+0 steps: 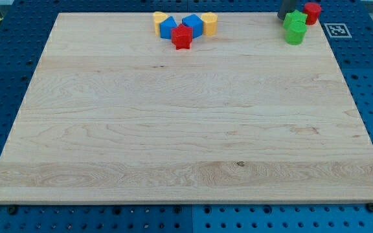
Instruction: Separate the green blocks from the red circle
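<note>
Two green blocks sit at the top right corner of the board, one (pixel 296 19) right above the other (pixel 295 34), touching each other. The red circle (pixel 313 12) stands just to the right of the upper green block and touches it. My dark rod comes in from the view's top edge, and my tip (pixel 283 17) rests just left of the upper green block, close to it or touching it. The rod's upper part is cut off by the frame.
A cluster of blocks sits at the top middle: a yellow block (pixel 160 19), a blue block (pixel 168 27), a red star (pixel 182 37), a blue block (pixel 192 24) and a yellow block (pixel 209 22). The board's right edge (pixel 342 58) is near the green blocks.
</note>
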You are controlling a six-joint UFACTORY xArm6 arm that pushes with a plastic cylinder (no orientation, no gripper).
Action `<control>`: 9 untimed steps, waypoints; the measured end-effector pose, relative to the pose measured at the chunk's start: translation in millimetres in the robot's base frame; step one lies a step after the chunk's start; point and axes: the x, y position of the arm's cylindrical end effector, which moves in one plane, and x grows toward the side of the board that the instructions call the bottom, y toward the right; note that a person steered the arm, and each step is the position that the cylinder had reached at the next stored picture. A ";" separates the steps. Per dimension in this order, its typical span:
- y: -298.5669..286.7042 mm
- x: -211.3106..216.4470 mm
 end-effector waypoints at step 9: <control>-10.1 20.6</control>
